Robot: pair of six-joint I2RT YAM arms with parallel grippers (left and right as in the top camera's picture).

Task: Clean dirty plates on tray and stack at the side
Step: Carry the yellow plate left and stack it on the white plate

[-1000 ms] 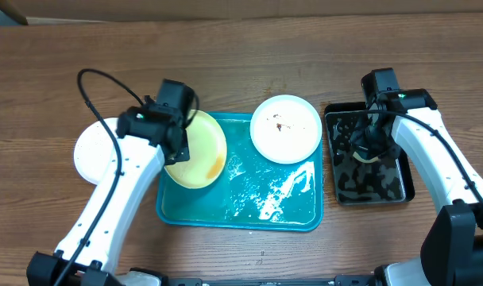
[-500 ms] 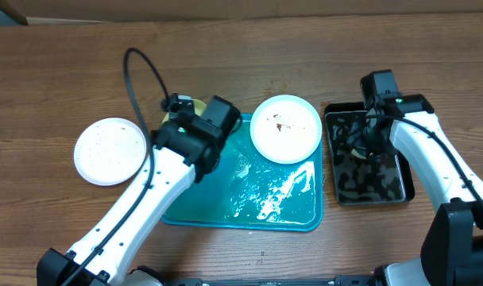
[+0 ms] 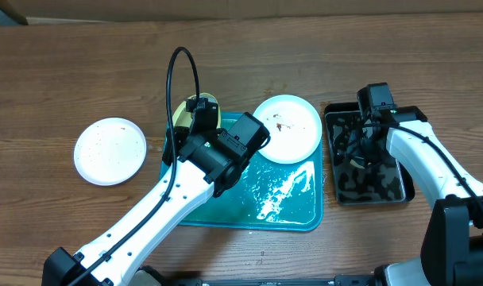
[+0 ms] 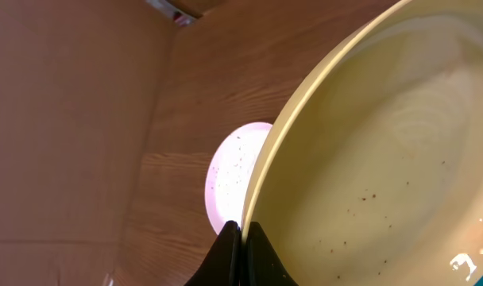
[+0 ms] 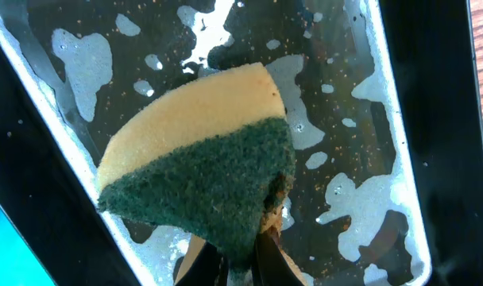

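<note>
Left white plate (image 3: 110, 151) lies flat on table (image 3: 67, 63), left of tray (image 3: 293, 208), not touching. Left pincer (image 4: 241, 232) pinched tight on rim of yellow plate (image 4: 369, 159); plate tipped up over tray's far left corner. Right white plate (image 3: 286, 129), brown specks on it, sits at tray's far right corner. Right pincer (image 5: 241, 256) squeezed narrow on sponge (image 5: 198, 179), green side showing, inside wet black tub (image 3: 388, 191).

Three plates: two white plates (image 3: 110, 151) (image 3: 287, 127) and one yellow plate (image 4: 384, 159). One teal tray (image 3: 305, 214), one black tub (image 3: 369, 187), one sponge (image 5: 202, 179). Two robot arms (image 3: 170, 199) (image 3: 432, 163) over one counter (image 3: 305, 56).
</note>
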